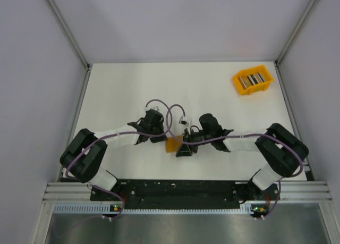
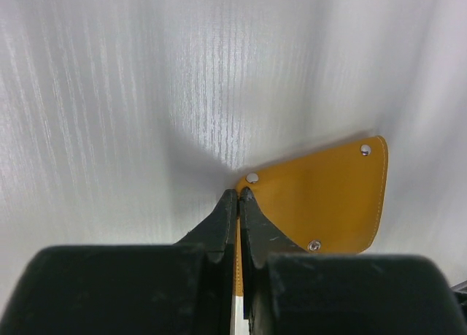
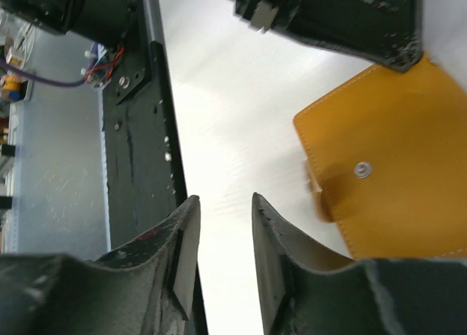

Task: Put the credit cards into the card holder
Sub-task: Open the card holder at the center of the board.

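Note:
The card holder [image 1: 172, 144] is a small mustard-orange wallet lying between the two arms near the table's front. My left gripper [image 2: 238, 195] is shut on the edge of the card holder [image 2: 328, 196], and a strip of orange shows between its fingers. In the top view the left gripper [image 1: 161, 139] is at the holder's left side. My right gripper [image 3: 225, 203] stands open with nothing between its fingers, just right of the card holder [image 3: 394, 152]. From above, the right gripper [image 1: 185, 149] sits at the holder's right. The credit cards [image 1: 254, 78] form a striped row in the far-right bin.
A bright orange plastic bin [image 1: 239, 84] stands at the back right of the white table. The black mounting rail [image 3: 135, 152] runs along the near edge, close to my right fingers. Grey walls enclose the table on three sides.

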`<state>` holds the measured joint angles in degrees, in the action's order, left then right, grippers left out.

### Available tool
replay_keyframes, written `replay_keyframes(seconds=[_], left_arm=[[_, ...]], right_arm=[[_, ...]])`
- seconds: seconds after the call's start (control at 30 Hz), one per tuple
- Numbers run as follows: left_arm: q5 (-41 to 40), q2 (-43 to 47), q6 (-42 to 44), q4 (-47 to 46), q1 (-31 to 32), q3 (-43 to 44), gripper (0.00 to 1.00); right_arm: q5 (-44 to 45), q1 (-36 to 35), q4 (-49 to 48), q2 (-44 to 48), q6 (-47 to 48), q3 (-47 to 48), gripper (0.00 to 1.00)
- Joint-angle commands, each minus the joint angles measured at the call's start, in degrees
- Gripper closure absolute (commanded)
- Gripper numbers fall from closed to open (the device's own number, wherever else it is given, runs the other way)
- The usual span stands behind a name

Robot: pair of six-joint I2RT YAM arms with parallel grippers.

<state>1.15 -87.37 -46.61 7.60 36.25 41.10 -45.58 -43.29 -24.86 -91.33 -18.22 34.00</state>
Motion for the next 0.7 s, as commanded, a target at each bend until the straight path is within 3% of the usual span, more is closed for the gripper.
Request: replay_keyframes(seconds=[0.0,0.17,0.3,0.53,0.67], left_arm=[[-4.14,0.1,1.17,5.85,-0.13,-0.32,0.98],[-3.35,0.18,1.78,5.68,-0.13,0.29,0.97],[-3.69,2.11,2.75,6.46,-0.21,0.29,0.89],[-5.36,6.51,4.86,8.49,-0.21,0.29,0.52],[-4.93,8.79,5.91,8.05,-0.21,-0.49,0.45]], right_arm=[[-5.21,-0.83,13.15,3.97,9.07,0.01,0.63],[-4.08,-0.83,21.79,2.21,12.42,1.07,0.62],[3.36,0.83,13.54,6.77,2.26,0.28,0.62],[17.54,2.42,13.53,3.19,-11.57,10.02,0.68],[17.54,2.51,15.18,-3.93,-12.81,15.82,0.69]])
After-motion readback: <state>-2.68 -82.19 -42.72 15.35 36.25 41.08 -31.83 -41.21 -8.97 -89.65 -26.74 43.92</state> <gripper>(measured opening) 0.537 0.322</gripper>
